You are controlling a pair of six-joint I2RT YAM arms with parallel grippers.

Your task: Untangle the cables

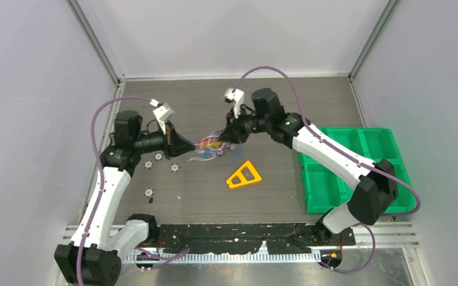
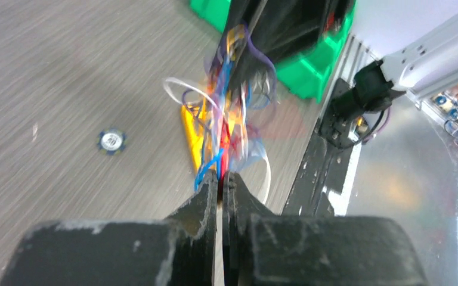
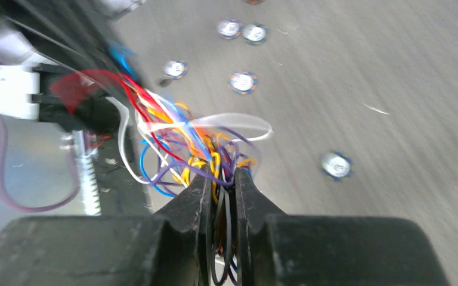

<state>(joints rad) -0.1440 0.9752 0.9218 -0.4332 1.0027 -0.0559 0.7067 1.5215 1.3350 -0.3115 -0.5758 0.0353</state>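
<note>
Overhead, both arms reach inward, left pincer (image 1: 192, 146) and right pincer (image 1: 221, 137) each clamped on the cables (image 1: 208, 146) (bunched between them).

Top view: bright, even light from above, sharp except for the blurred cables, with faint soft shadows on the counter (image 1: 214, 101). Both wrist views: cables (image 2: 229, 128) smeared by motion blur, counter grain streaked. Fingers (image 2: 203, 202) at near edge dark and out of focus. Far right of left wrist view washed out.

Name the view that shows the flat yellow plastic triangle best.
Top external: the flat yellow plastic triangle lies whole, unobstructed. Left wrist shows only one yellow edge behind the thin coloured cables; right wrist shows none of it.
</note>
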